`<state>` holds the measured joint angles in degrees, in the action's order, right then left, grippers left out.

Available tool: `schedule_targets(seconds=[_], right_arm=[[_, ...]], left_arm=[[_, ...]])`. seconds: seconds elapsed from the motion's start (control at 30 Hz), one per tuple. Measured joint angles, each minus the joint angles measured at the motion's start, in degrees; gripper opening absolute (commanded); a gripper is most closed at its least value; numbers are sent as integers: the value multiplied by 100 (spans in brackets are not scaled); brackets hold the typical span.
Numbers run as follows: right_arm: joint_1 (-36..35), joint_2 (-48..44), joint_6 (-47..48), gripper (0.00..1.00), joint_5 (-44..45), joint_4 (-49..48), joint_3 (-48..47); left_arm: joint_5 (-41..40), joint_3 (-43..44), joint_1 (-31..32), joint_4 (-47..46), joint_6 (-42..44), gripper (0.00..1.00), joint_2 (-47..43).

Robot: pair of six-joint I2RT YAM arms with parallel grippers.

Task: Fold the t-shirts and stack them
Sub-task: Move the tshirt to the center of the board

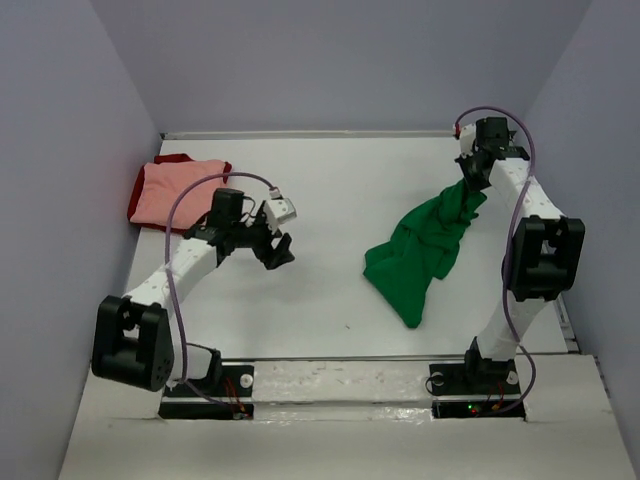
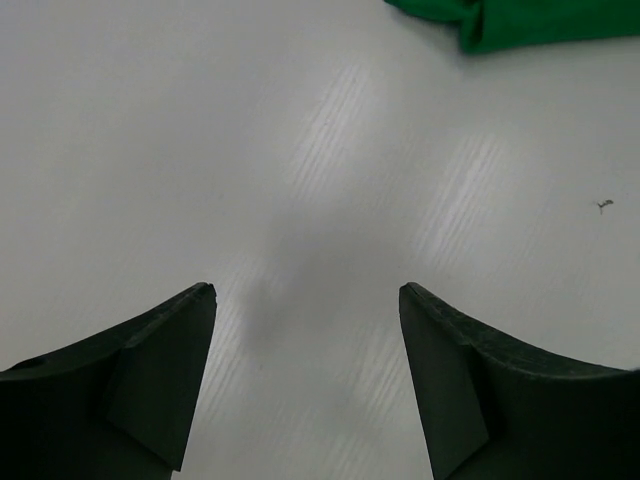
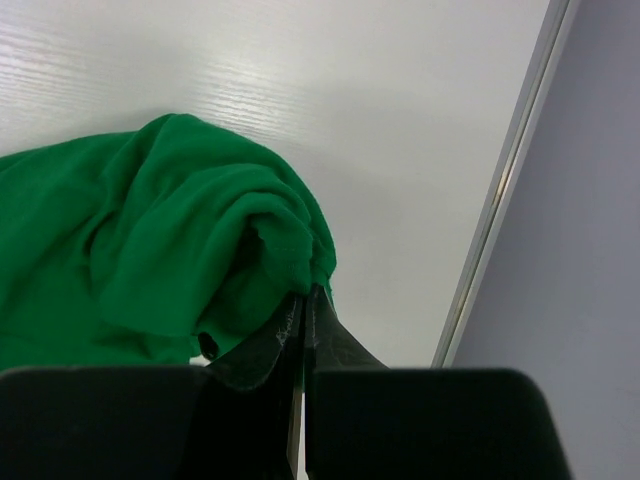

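Green t-shirt trails bunched onto the surface from the right end effector, closed on what seems its hem; the left end effector, empty and wide open, should take a far corner to spread it.

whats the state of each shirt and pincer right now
left pincer: open, empty
right pincer: shut on green shirt
green shirt: crumpled, one end gripped
pink shirt: folded, on red shirt
red shirt: under pink, mostly hidden
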<state>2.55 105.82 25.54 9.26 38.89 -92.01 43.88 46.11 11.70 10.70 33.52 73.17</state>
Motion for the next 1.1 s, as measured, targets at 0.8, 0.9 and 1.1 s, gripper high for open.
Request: schedule_targets(seconds=[0.8, 0.9, 1.1], right_arm=[[0, 608, -254, 0, 501, -345, 389], [0, 638, -227, 0, 533, -365, 411], [0, 640, -151, 0, 535, -459, 597]], left_arm=[[-1025, 1965, 3998, -1058, 37, 79, 2455], [-1307, 2026, 4618, -1480, -87, 80, 2879], [-2159, 2081, 4959, -1827, -293, 80, 3613]])
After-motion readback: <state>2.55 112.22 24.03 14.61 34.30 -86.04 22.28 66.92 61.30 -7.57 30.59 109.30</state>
